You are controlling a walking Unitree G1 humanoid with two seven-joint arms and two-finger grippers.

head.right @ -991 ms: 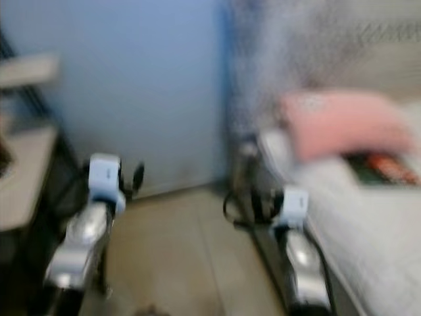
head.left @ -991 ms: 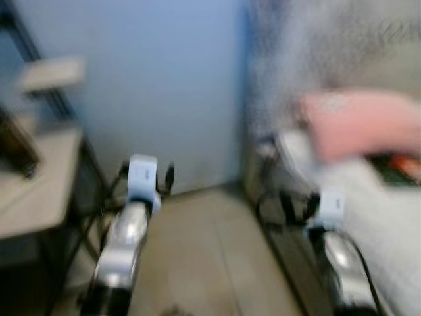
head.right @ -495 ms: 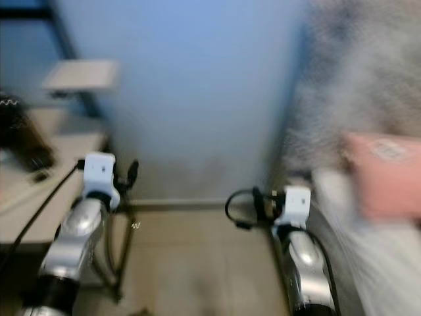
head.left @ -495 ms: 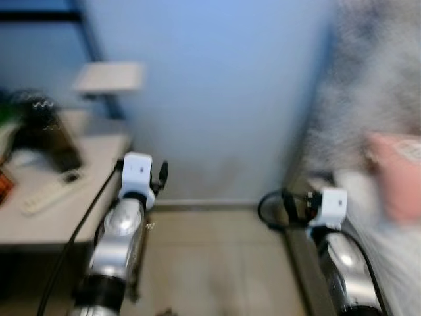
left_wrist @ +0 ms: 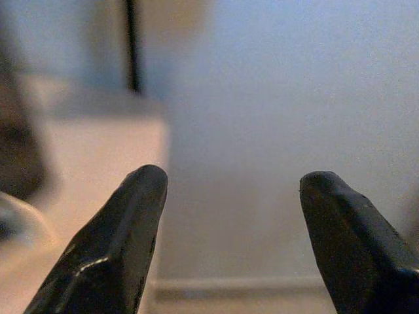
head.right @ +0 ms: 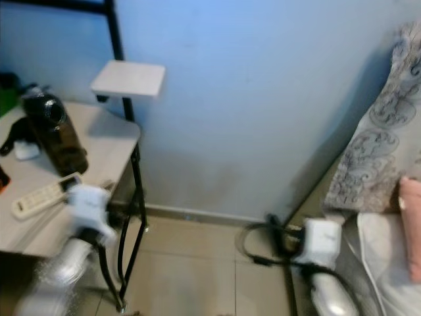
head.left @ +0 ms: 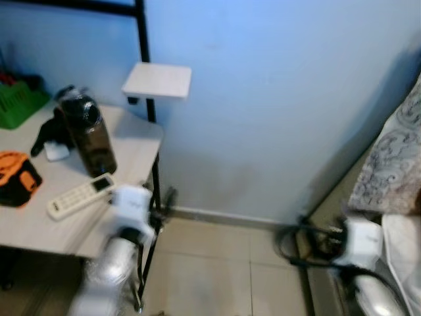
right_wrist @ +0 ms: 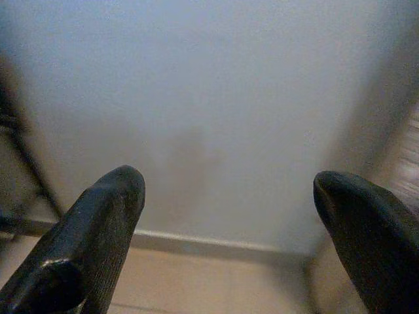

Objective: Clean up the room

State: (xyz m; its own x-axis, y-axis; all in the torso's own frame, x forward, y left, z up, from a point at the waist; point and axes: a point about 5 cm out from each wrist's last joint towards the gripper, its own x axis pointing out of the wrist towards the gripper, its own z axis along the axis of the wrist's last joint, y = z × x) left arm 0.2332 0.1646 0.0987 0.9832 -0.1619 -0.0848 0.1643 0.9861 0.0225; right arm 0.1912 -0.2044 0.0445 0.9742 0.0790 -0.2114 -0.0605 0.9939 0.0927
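Both the left end effector (left_wrist: 229, 196) and right end effector (right_wrist: 226, 216) are spread apart, empty. A white remote (head.left: 81, 195) and dark bottle (head.left: 89, 131) sit on the surface (head.left: 39, 224) just beside the left one.

Two silver, rounded metal arms, each ending in a white boxy wrist block. The left arm (head.left: 108, 276) is smeared by motion blur; its white block sits above a dark joint. The right arm (head.right: 329, 296) carries a looping black cable beside its white block. The left hand (left_wrist: 229, 196) has two black, blunt, matte fingers (left_wrist: 124, 222); the right hand (right_wrist: 229, 209) has fingers (right_wrist: 98, 222) alike, finely ribbed.
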